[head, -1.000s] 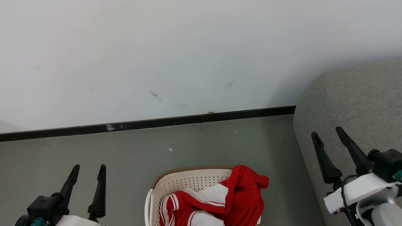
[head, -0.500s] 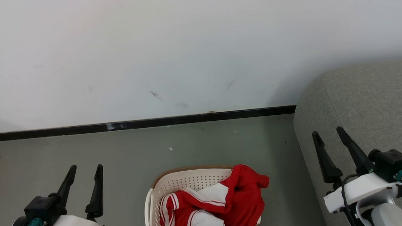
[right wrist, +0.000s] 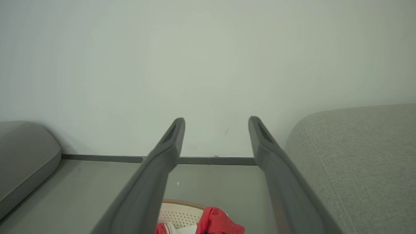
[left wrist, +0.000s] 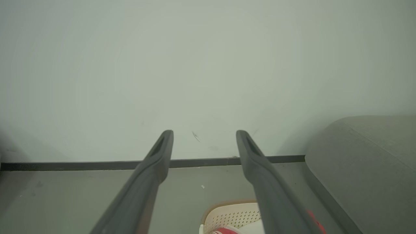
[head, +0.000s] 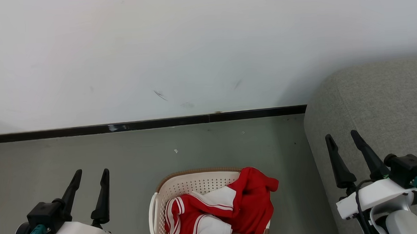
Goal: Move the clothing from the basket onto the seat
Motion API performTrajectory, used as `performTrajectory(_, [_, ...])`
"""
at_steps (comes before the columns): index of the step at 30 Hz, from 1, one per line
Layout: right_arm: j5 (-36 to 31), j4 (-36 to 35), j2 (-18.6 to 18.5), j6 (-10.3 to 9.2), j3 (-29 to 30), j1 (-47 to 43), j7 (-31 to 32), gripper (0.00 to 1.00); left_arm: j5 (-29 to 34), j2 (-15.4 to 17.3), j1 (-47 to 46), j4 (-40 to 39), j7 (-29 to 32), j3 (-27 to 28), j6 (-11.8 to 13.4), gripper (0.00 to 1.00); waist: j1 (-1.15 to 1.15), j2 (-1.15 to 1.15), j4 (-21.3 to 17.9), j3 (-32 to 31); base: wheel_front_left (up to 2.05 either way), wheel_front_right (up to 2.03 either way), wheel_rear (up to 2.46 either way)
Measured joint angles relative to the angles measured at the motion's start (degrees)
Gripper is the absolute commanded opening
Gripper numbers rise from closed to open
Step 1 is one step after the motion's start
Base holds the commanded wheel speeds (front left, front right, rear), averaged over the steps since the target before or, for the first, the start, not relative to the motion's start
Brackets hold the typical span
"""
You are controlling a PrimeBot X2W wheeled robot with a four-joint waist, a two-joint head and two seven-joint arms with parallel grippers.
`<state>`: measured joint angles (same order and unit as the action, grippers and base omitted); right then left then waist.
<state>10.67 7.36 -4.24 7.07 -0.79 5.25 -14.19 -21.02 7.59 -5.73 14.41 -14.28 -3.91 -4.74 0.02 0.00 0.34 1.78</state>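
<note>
1. Jaws on both arms stood apart and held nothing. The left gripper, two long dark fingers on a white wrist, sat at the lower left of the head view, and the right gripper at the lower right.
2. A cream plastic laundry basket with perforated walls and a brown woven-look rim sat on the floor at the bottom centre of the head view. It lay between the two grippers and was cut off by the lower edge.
3. The soft red clothing with white panels and red-and-white striped trim lay heaped inside the basket, with one red fold draped over the right-hand rim.
4. The large grey woven-fabric seat with a rounded corner took up the right side of the frame. The right gripper showed in front of it, and a strip of floor kept the basket apart from it.
5. The smooth grey-green floor looked dull and carried a few dark specks. A small white scrap lay above the basket in the frame.
6. A black skirting strip ran from the left edge across to the seat, with a pale scuff left of centre.
7. The plain white wall covered the upper half, with faint dark scuff marks near the centre.
8. Another rounded grey cushion showed at the left of the right wrist view, beside the wall.
</note>
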Motion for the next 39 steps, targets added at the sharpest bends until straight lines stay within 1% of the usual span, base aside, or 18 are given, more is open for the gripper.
performTrajectory(13, [0.6,-1.1,0.4,0.00,0.5,0.0,0.0,1.00,0.1,-0.4,-1.0,0.4,0.0,0.4,-0.8,1.00,0.00,0.00,-0.3,2.1,0.00,0.00,0.00])
performTrajectory(25, [1.0,-2.0,0.8,0.00,1.4,1.7,0.0,1.00,0.1,-0.7,-3.2,1.0,0.0,-0.6,-1.5,1.00,0.00,0.00,-0.8,5.3,0.00,0.00,0.00])
performTrajectory(30, [1.0,-3.0,0.9,0.00,1.8,2.2,0.0,1.00,0.1,-0.7,-3.5,1.9,0.0,-1.6,-1.7,1.00,-0.01,0.00,-1.2,7.0,0.00,0.00,0.00])
performTrajectory(39, [3.0,-4.7,1.3,0.00,2.6,4.0,0.0,1.00,-0.2,-1.3,-6.0,3.7,0.0,-4.1,-2.2,1.00,-0.01,0.00,-2.1,10.4,0.00,0.00,0.00])
